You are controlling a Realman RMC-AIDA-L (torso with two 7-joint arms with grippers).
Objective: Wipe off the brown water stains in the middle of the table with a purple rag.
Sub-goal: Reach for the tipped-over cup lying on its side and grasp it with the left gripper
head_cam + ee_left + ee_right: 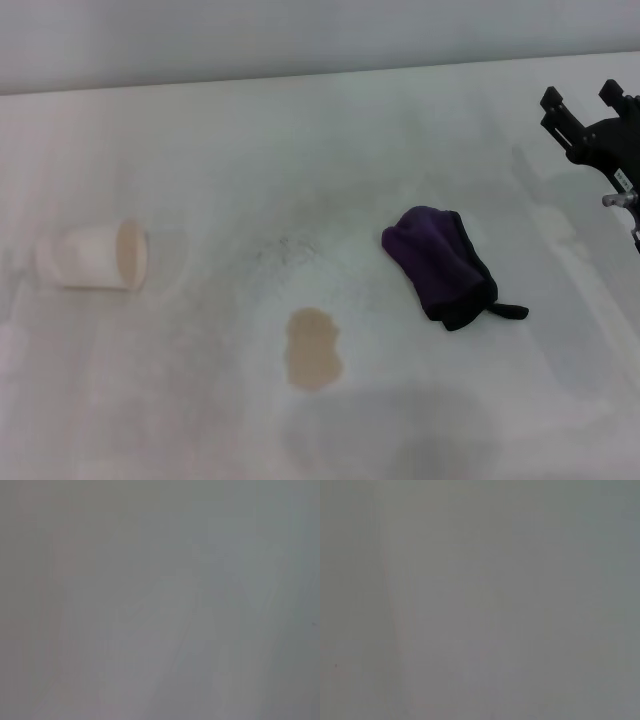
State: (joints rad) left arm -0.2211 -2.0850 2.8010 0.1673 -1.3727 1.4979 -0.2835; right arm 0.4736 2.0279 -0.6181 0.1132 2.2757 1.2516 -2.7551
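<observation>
The purple rag (441, 263) lies bunched on the white table (430, 410), right of centre, its short black strap pointing right. The brown water stain (313, 348) is a tan peanut-shaped patch, front-left of the rag and apart from it. My right gripper (582, 97) hovers at the far right edge, behind and right of the rag, with its two black fingers spread apart and empty. My left gripper is out of view. Both wrist views show only plain grey surface.
A white paper cup (93, 257) lies on its side at the left, mouth facing right, with a faint wet ring beside it. A faint grey speckled smudge (285, 250) sits behind the stain. The table's back edge meets a pale wall.
</observation>
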